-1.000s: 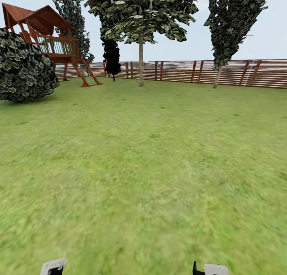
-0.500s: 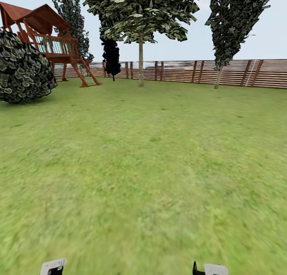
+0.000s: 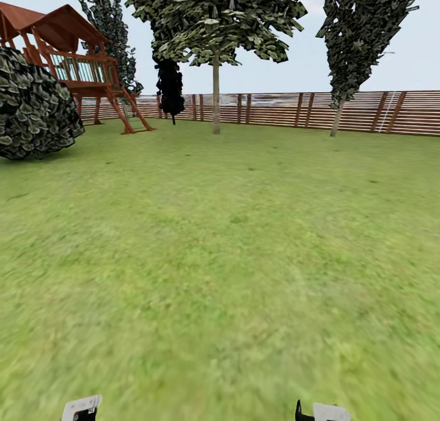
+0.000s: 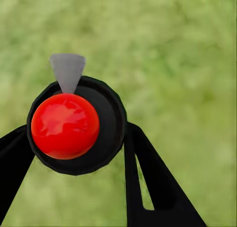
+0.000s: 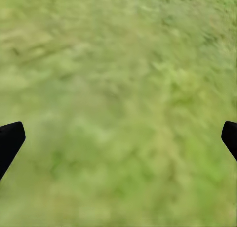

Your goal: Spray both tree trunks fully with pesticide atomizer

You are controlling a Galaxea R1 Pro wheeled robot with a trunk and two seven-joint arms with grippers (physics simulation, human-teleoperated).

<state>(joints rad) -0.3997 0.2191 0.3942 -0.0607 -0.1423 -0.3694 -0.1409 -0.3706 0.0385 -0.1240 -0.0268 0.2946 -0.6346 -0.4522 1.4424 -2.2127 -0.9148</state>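
The pesticide atomizer [image 4: 65,125], a dark round bottle with a red top, is seen from above in the left wrist view, over grass. My left gripper [image 4: 74,155] is shut on it, one black finger on each side. My right gripper [image 5: 118,143] is open over bare grass, with nothing between its fingertips. In the head view two trees stand far ahead by the fence: one with a ragged green crown and pale trunk [image 3: 216,100], and one to its right with a slanted trunk [image 3: 337,120].
Open lawn [image 3: 220,256] stretches ahead to a brown slat fence [image 3: 366,110]. A round bush [image 3: 33,106] and a red wooden playset [image 3: 79,66] stand at the far left. A narrow black-leaved tree [image 3: 170,88] is by the fence. White arm parts [image 3: 81,407] sit at the bottom edge.
The whole head view has shifted slightly, so the camera moved: the bush and playset slid left and the right tree edged right. Both arms keep the same pose.
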